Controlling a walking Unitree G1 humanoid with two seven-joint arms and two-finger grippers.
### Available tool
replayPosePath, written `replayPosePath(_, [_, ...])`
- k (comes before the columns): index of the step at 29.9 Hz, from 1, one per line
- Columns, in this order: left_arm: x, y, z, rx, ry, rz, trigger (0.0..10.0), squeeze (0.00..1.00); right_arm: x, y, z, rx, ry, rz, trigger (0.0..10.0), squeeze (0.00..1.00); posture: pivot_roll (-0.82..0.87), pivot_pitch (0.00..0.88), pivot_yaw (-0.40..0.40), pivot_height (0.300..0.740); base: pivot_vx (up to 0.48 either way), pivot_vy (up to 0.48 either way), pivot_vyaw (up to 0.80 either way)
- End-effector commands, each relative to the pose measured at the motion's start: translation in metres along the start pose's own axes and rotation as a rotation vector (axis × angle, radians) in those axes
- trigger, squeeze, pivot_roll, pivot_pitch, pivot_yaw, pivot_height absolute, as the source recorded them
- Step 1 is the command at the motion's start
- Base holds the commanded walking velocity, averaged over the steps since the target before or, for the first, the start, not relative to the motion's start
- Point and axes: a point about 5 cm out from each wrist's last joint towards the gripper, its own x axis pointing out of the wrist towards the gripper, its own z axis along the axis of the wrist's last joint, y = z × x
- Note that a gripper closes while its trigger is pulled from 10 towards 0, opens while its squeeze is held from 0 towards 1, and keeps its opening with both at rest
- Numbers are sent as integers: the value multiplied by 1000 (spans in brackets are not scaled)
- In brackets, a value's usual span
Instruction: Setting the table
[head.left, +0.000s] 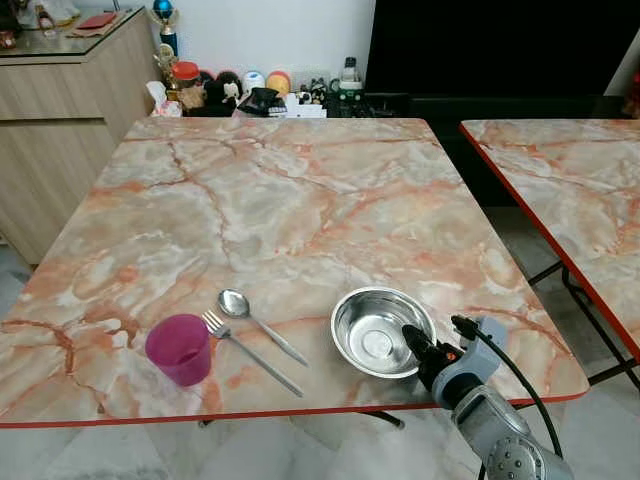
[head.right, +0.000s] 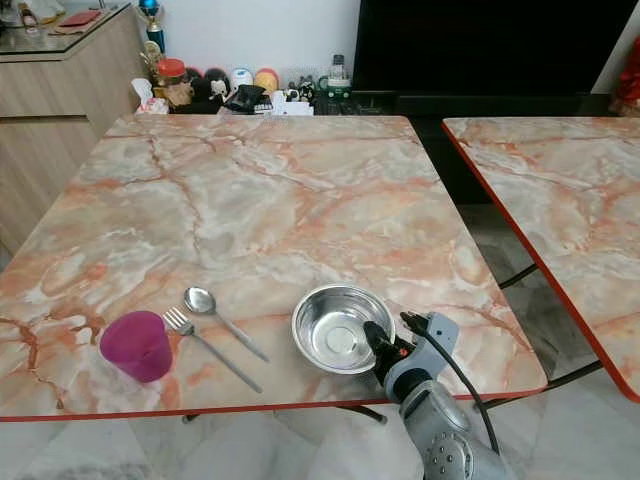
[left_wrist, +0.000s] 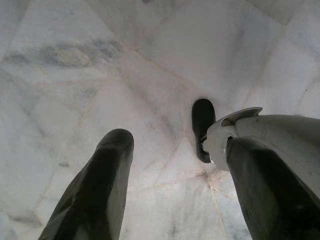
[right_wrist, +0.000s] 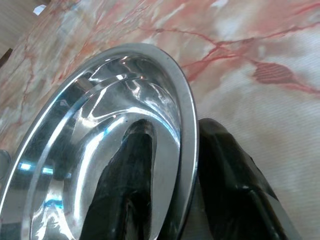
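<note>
- The worktop (head.left: 300, 200) is a square marble-patterned slab with a red edge. A second worktop (head.left: 580, 190) of the same pattern stands to its right, apart from it.
- The steel bowl (head.left: 382, 331) sits upright, mouth up, near the front edge of the worktop, right of centre.
- The right gripper (head.left: 412, 340) is at the bowl's near-right rim. In the right wrist view one finger (right_wrist: 127, 180) lies inside the bowl and the other lies outside, with the rim between them. The fingers are not closed on the bowl rim.
- The spoon (head.left: 258, 322) lies flat to the left of the bowl. Its head points toward the far left and its handle runs toward the near right, so the long axis is diagonal.
- The fork (head.left: 250, 350) lies just beside the spoon on the near-left side, roughly parallel to it. Its tines point toward the far left and its handle toward the near right. Whether the two touch cannot be told.
- The purple cup (head.left: 180, 348) stands upright, mouth up, just left of the fork tines, near the front edge.
- The left gripper (left_wrist: 175, 195) hangs idle above the pale tiled floor (left_wrist: 100, 75), with its fingers spread apart and nothing between them.
- A wooden cabinet (head.left: 60, 120) stands at the far left, and a row of small items (head.left: 240, 92) lines the wall behind the worktop.
</note>
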Motion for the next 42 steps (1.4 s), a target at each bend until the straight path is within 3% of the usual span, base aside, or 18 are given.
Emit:
replayPosePath(1, [-2,0,-8,10,34,-6,10000,0,2,2,1,-1,-7,5,8627,0,-23,111,-10,740,0,0,0])
replayPosePath(2, [-2,-1,-8,14,34,-9,10000,0,2,2,1,-1,-11,8,2745,0,-23,110,-10,740,0,0,0])
replayPosePath(3, [-1,-2,-8,16,34,-11,10000,0,2,3,2,0,-14,11,2745,0,-22,110,-10,740,0,0,0])
replayPosePath(4, [-1,-3,-8,18,34,-13,10000,0,2,3,2,0,-18,12,1333,0,-22,110,-10,740,0,0,0])
replayPosePath(11, [-1,-3,-8,23,36,-16,10000,0,3,5,3,3,-25,17,784,0,-21,111,-10,740,0,0,0])
replayPosePath(13, [-2,-2,-9,25,37,-14,10000,0,3,5,3,3,-26,18,0,0,-21,111,-10,740,0,0,0])
replayPosePath(16, [-2,0,-9,27,39,-14,10000,0,4,5,3,3,-29,19,0,0,-21,111,-10,740,0,0,0])
replayPosePath(21, [-2,1,-8,46,39,-18,10000,0,4,5,15,22,-131,5,0,0,-21,110,-10,740,0,0,0])
replayPosePath(22, [0,-3,-5,49,36,-23,10000,0,3,6,21,28,-180,1,706,0,-23,111,-8,740,0,0,0])
replayPosePath(27, [9,-27,7,62,17,-50,10000,0,0,11,37,62,-305,32,863,0,-23,111,-8,740,0,0,0])
replayPosePath(28, [9,-29,8,64,16,-52,10000,0,0,13,39,67,-324,42,1608,0,-23,111,-8,740,0,0,0])
replayPosePath(30, [10,-32,9,73,14,-51,10000,0,-4,18,49,61,-409,66,10000,0,-22,110,-9,740,0,0,0])
replayPosePath(38, [8,-22,9,61,10,-9,10000,0,-8,17,57,62,-499,63,10000,0,-30,108,-9,740,0,0,0])
replayPosePath(42, [8,-19,9,92,10,2,10000,0,-9,17,59,38,-508,57,10000,0,-30,107,-10,740,0,0,0])
